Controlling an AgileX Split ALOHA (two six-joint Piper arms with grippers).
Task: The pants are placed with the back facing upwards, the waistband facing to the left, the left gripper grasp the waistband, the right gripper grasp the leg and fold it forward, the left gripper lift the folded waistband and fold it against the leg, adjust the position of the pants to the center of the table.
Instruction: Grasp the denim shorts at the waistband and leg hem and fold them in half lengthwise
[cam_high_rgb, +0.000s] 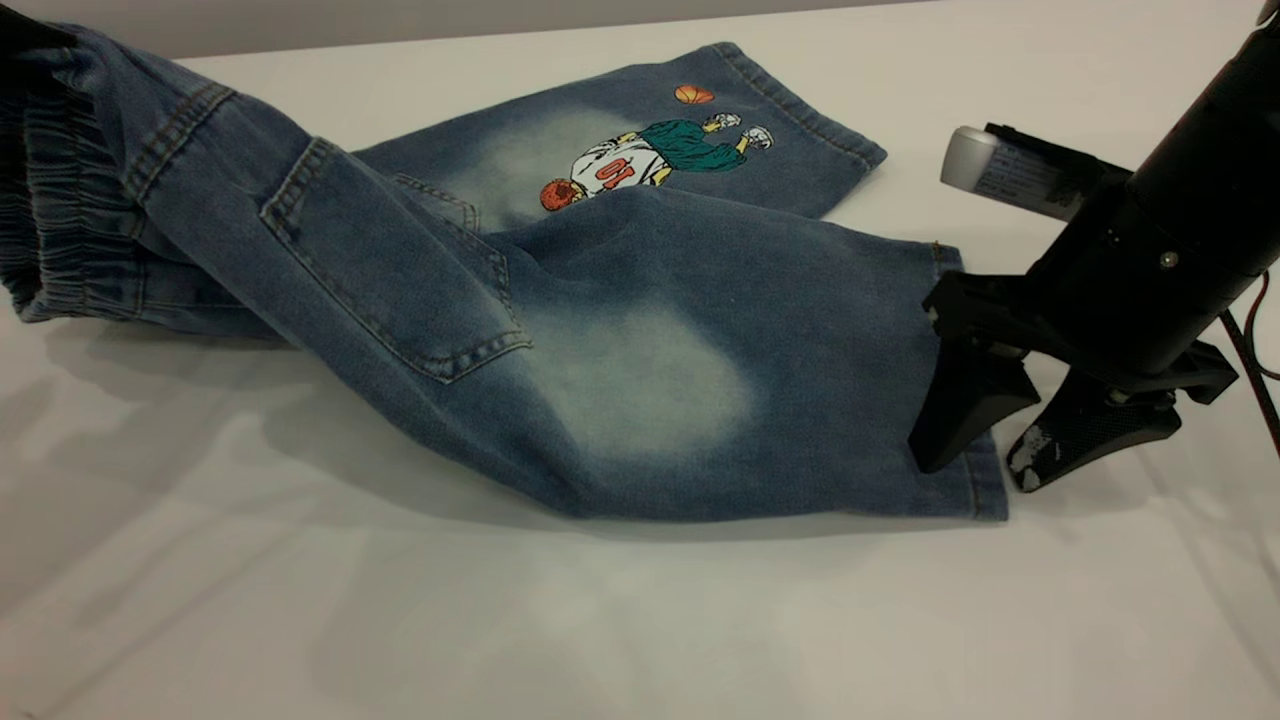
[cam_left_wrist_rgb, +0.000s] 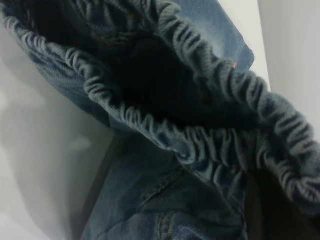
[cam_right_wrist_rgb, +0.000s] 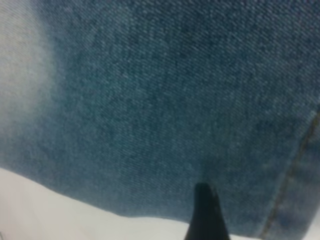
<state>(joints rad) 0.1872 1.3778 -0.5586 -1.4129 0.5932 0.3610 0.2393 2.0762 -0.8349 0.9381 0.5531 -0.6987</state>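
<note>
The blue denim pants (cam_high_rgb: 400, 260) lie back-up on the white table (cam_high_rgb: 640, 620). Their ruched waistband (cam_high_rgb: 60, 230) is raised off the surface at the far left. My left gripper (cam_high_rgb: 20, 25) shows only as a black patch in the top left corner, shut on the waistband (cam_left_wrist_rgb: 210, 145); one dark finger (cam_left_wrist_rgb: 270, 210) sits under the gathers. The plain leg (cam_high_rgb: 640, 390) with its pale oval lies nearest the front. My right gripper (cam_high_rgb: 975, 470) stands open over that leg's hem, one finger (cam_right_wrist_rgb: 205, 215) on the denim and the other on the table beyond it.
The other leg, with the basketball-player print (cam_high_rgb: 640, 160), lies flat at the back. Bare white tabletop stretches in front of the pants and to their right. A thin cable (cam_high_rgb: 1255, 360) hangs beside the right arm.
</note>
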